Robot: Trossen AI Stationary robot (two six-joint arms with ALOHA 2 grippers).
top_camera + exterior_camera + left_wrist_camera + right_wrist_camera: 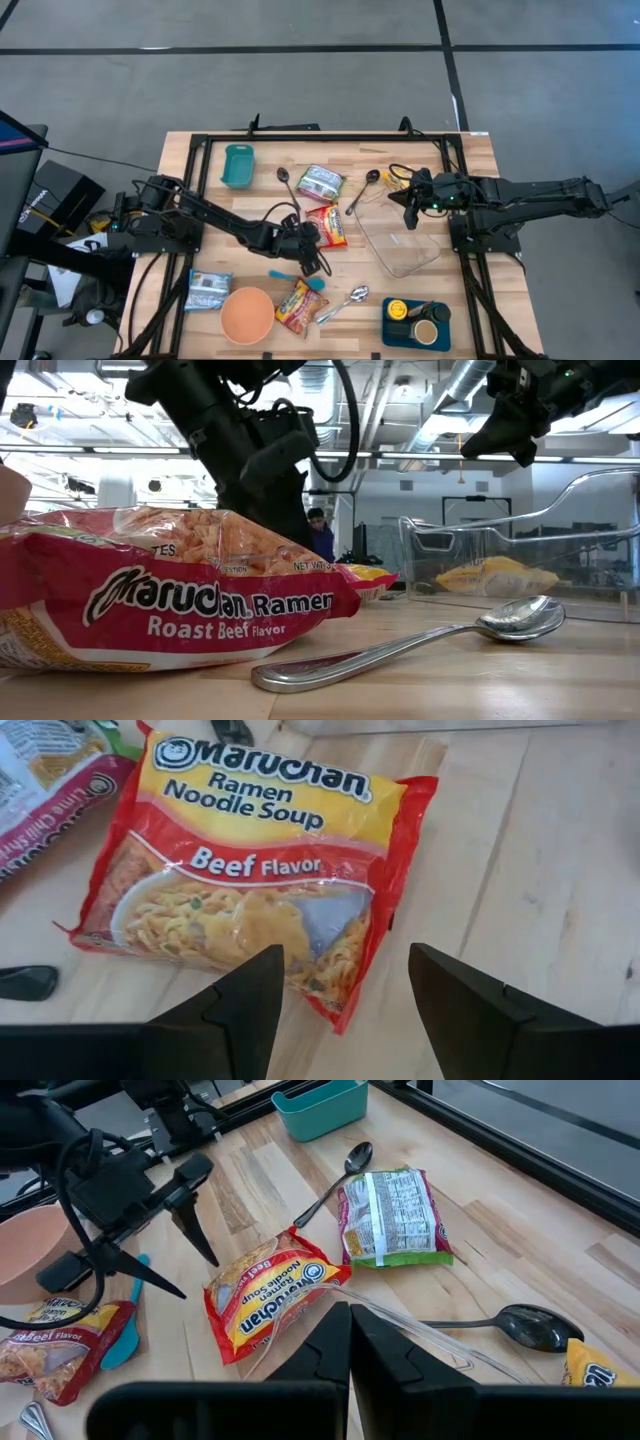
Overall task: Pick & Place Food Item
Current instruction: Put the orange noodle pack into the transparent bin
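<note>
My left gripper hangs open over the beef ramen packet lying flat mid-bench; it looks light, crinkly and brittle inside, so I'd pinch a side edge gently; right gripper shut

Left claw hangs open beside the ramen packet.

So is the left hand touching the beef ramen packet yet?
Apart. In the right wrist view, the left hand hangs open with bare wood between its fingertips and the beef ramen packet. The left wrist view agrees.
</note>
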